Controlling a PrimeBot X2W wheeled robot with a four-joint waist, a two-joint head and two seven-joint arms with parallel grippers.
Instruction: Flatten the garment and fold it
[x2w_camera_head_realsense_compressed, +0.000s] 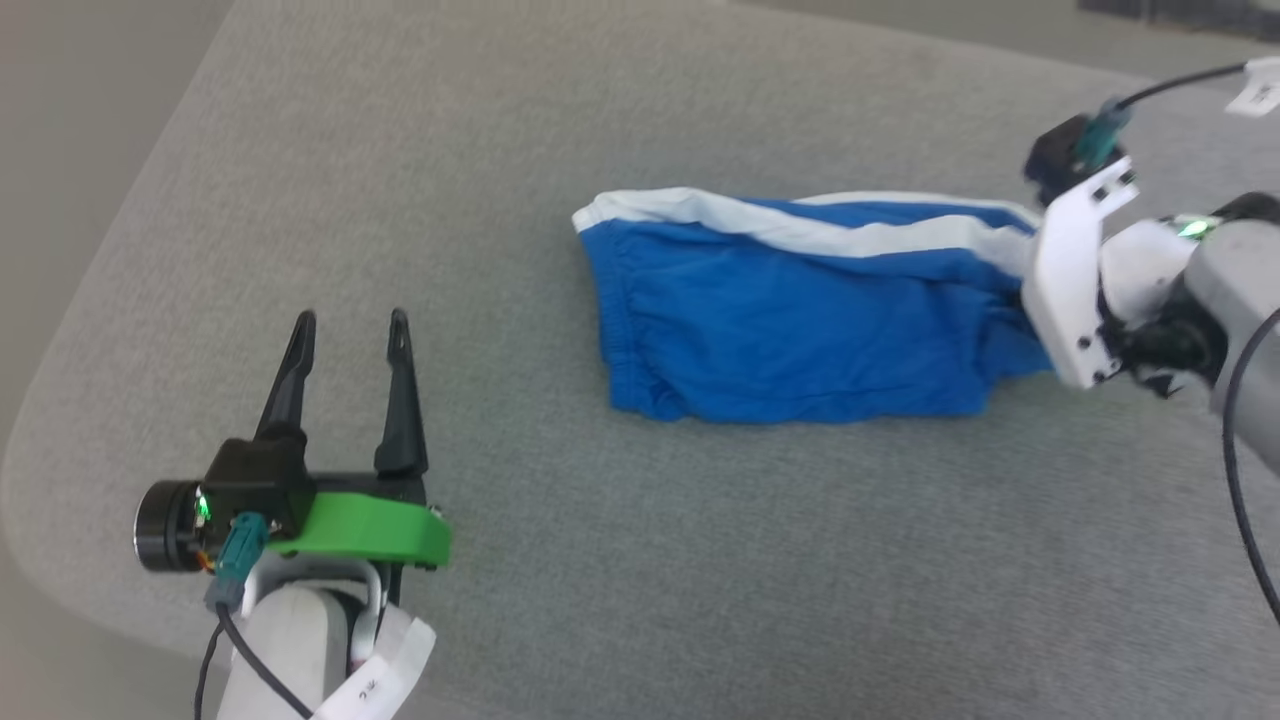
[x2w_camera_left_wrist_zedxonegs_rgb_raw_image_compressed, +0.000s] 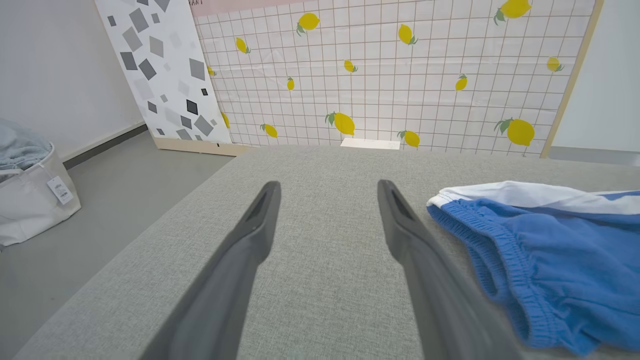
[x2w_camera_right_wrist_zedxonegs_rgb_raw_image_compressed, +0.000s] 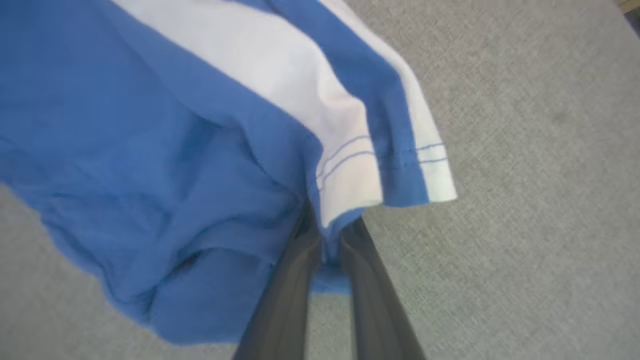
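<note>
At the right-hand end of the blue shorts (x2w_camera_head_realsense_compressed: 800, 330), the right gripper (x2w_camera_right_wrist_zedxonegs_rgb_raw_image_compressed: 327, 235) has its two dark fingers nearly together on a tuck of blue cloth just below the leg hem (x2w_camera_right_wrist_zedxonegs_rgb_raw_image_compressed: 350, 170). That wrist view is smeared, so I'd call it a pinch that looks real rather than swear to it. Its arm reaches in from the right side, wrist bent so the white bracket faces the cloth and the fingers point steeply down at the grey cushion (x2w_camera_head_realsense_compressed: 600, 560). Across from it, the left gripper (x2w_camera_head_realsense_compressed: 352, 322) hangs with its jaws spread wide and nothing between them. Its forearm comes up from the near edge, and its fingers point away over the cushion, near the gathered waistband (x2w_camera_left_wrist_zedxonegs_rgb_raw_image_compressed: 500, 260) but not touching it. The shorts lie lengthways in the middle of the cushion, rumpled and doubled on themselves, with the white side stripe (x2w_camera_head_realsense_compressed: 800, 232) along the far edge. To my eye this is the flattening step, with no fold begun. The next move likely calls for drawing the hem outward while the left gripper takes or pins the waistband, or the soft cloth may simply slide along whole. Beyond the cushion, a lemon-print panel (x2w_camera_left_wrist_zedxonegs_rgb_raw_image_compressed: 400, 75) leans against the wall.
</note>
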